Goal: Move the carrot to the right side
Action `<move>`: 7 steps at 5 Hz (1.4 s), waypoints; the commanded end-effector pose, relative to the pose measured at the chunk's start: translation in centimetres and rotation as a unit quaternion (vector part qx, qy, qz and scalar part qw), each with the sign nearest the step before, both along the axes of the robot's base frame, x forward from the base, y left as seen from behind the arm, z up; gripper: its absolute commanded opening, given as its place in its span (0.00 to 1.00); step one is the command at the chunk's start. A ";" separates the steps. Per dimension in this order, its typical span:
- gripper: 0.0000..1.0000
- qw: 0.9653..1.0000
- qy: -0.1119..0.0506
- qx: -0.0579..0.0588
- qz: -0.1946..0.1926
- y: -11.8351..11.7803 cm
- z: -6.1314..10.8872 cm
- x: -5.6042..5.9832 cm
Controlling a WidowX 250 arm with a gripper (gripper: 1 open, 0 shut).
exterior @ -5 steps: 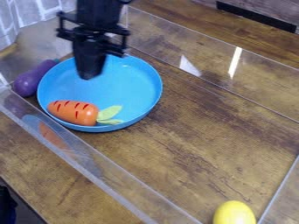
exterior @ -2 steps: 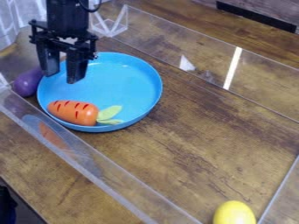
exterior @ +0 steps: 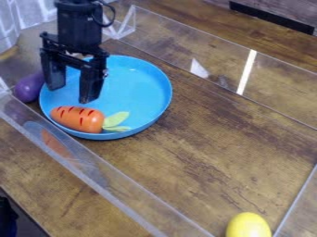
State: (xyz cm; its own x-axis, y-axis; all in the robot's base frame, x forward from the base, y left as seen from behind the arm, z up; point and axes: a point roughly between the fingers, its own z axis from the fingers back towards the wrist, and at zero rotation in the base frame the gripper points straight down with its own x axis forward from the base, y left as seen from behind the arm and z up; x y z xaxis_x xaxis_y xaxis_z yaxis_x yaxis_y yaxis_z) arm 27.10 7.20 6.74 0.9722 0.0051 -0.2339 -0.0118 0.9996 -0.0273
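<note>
We see the carrot [exterior: 80, 118] lying on its side in the blue plate [exterior: 146, 85], close to the plate's near-left rim. Its orange body, marked with dark stripes, points toward the left, and its pale green leaf tip points right, toward the plate's middle. The plate sits on the left part of a wooden table [exterior: 210, 139], whose surface shows streaks of reflected light.

Above the plate's left half hangs the black gripper [exterior: 73, 88], pointing steeply downward. Its 2 fingers [exterior: 91, 81] stand well apart with open space between them, and we see nothing held in that gap. The fingertips are just above and behind the carrot, apart from it, with a strip of bare blue plate showing between them and the toy.

A purple eggplant toy [exterior: 26, 88] lies on the table just beside the plate's left edge, partly hidden behind the gripper finger on the picture's left. A yellow lemon-like toy [exterior: 247, 225] rests at the lower right, well apart from the plate. A clear plastic barrier [exterior: 74, 153] runs along the table's near-left side.
</note>
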 end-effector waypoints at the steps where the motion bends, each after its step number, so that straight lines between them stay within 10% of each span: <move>1: 1.00 0.998 -0.022 0.003 -0.060 0.3 -0.4 1.5; 3: 1.00 0.989 -0.030 0.003 -0.147 1.0 -4.2 3.6; 7: 1.00 0.990 -0.028 0.020 -0.134 3.2 -4.1 5.4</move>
